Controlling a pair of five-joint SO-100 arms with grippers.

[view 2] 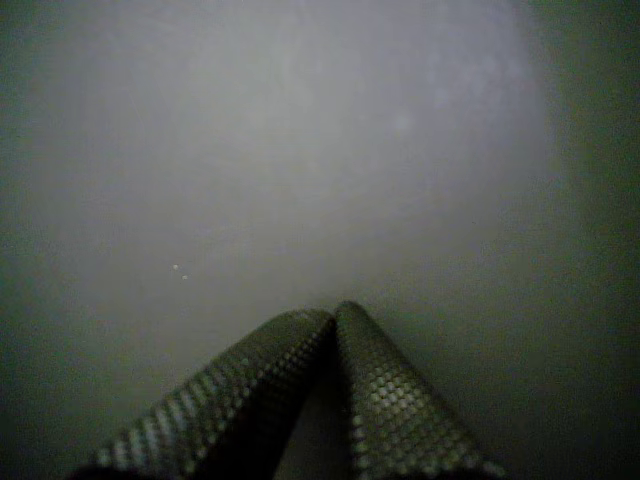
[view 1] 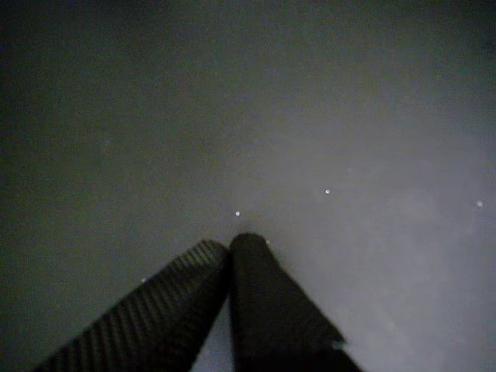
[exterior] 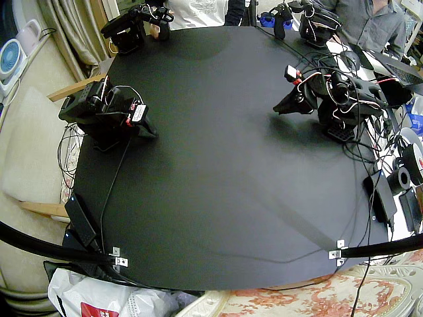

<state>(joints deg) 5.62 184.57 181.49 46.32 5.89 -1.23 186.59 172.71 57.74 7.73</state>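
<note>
Frankly, I see nothing picked up or set down yet: both hands sit idle and low over the black worktop [exterior: 225, 172]. The right hand [exterior: 149, 131] rests near one side edge of the worktop, its fingers pressed together on nothing. The left hand [exterior: 283, 107] lies toward the opposite edge, likewise closed and empty. In a wrist view two dark fingers [view 1: 271, 302] meet at their tips over bare worktop [view 1: 232, 116], and in a wrist view the textured fingers [view 2: 400, 400] do the same. Both views are dim, so I cannot say which hand each shows. Nearest each hand is only the worktop's own surface, close under the tips. A black adapter [exterior: 80, 218] lies at the worktop's near corner, well apart from the right hand.
</note>
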